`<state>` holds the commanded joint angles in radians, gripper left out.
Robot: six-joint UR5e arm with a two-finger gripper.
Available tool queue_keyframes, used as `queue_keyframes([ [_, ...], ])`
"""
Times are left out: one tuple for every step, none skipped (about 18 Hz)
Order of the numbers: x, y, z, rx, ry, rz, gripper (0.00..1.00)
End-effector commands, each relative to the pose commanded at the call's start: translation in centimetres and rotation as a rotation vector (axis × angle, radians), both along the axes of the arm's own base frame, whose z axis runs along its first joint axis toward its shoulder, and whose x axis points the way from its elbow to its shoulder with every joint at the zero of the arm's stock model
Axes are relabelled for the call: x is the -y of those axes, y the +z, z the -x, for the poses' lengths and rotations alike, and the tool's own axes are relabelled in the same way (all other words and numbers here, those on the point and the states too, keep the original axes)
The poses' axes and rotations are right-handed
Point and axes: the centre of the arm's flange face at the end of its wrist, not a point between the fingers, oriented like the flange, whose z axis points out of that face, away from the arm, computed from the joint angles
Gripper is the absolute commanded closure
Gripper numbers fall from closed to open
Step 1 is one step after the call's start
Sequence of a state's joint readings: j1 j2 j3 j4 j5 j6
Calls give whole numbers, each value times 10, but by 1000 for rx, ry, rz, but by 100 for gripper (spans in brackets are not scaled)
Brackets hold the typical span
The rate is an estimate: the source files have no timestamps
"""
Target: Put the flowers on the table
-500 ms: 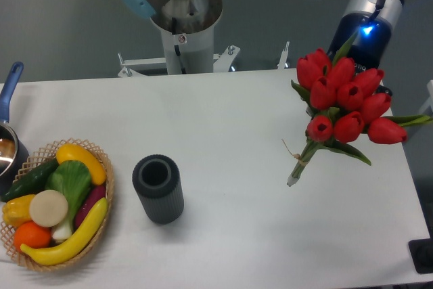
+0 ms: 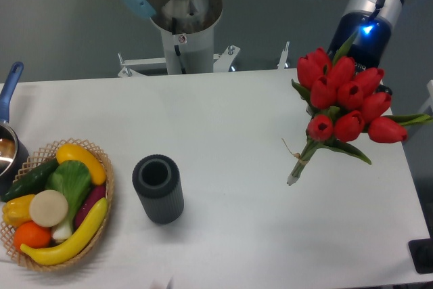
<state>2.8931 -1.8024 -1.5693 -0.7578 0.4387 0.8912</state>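
Nothing on the table [image 2: 223, 120] has shifted since half a second ago; the arm [image 2: 369, 11] and flowers [image 2: 345, 103] hold the same pose. The red tulip heads cluster at the table's far right, green stems slanting down-left, cut ends in the air above the tabletop. The gripper is hidden behind the blooms, so its jaws cannot be judged.

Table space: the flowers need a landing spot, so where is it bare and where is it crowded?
The table is bare across the middle, between the grey cylinder and the flowers, and along the back edge. The front right strip below the stem ends looks free too. The left end is crowded: the fruit basket and a pot sit there.
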Motion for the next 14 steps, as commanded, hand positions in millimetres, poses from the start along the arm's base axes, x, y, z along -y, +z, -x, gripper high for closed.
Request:
queue_keyframes([
  [1, 0, 1, 0, 2, 1, 60],
  [3, 2, 2, -7, 8, 3, 60],
  [7, 3, 5, -13, 22, 13, 60],
  [9, 3, 5, -24, 34, 29, 60],
  [9, 4, 5, -45, 43, 51, 60],
  [11, 5, 4, -77, 56, 82, 60],
  [12, 3, 5, -98, 73, 118, 60],
  [12, 2, 6, -111, 88, 147, 60],
  [12, 0, 6, -117, 101, 171, 60],
  [13, 0, 6, -125, 112, 189, 60],
  [12, 0, 5, -133, 123, 210, 60],
  [12, -3, 6, -142, 134, 236, 60],
  [6, -8, 2, -168, 128, 275, 60],
  [-4, -16, -3, -204, 115, 324, 60],
])
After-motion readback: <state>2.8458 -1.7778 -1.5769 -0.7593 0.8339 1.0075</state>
